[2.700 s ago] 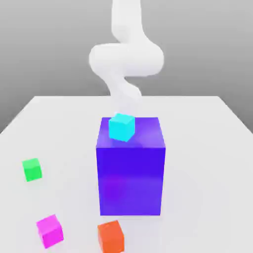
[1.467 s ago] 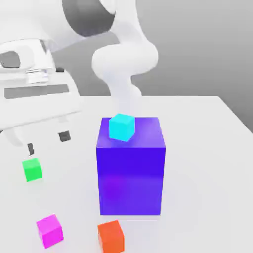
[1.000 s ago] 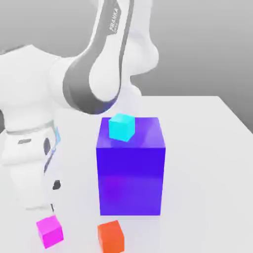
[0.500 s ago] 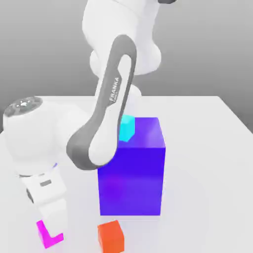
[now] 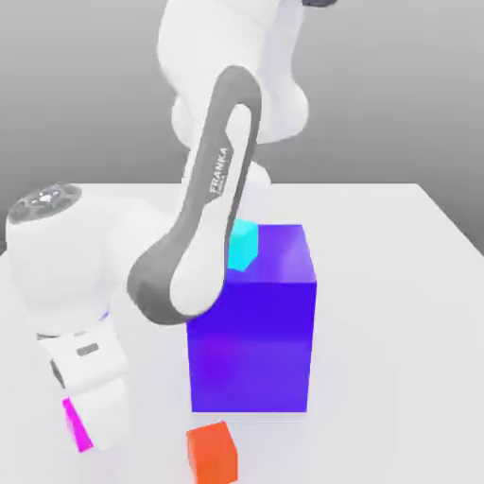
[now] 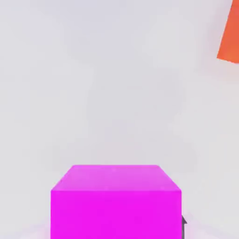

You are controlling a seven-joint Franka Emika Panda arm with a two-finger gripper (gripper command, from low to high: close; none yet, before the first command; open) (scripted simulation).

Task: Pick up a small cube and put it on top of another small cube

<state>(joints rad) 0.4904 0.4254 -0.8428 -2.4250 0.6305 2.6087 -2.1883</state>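
The small magenta cube is held in my gripper above the white table and looms close under the hand camera. In the exterior view only a thin strip of this magenta cube shows, at the front left, because my gripper holds it and its white hand covers most of it. A small cyan cube rests on top of the big blue-purple block, partly hidden behind my arm's forearm.
A small orange cube sits at the front of the table, just right of my hand; its corner shows in the hand view. The blue-purple block stands tall in the middle, close to my arm.
The magenta cube has come up in my gripper, so less of the cube shows in the exterior view than half a second ago. The other cubes and the block have not moved.
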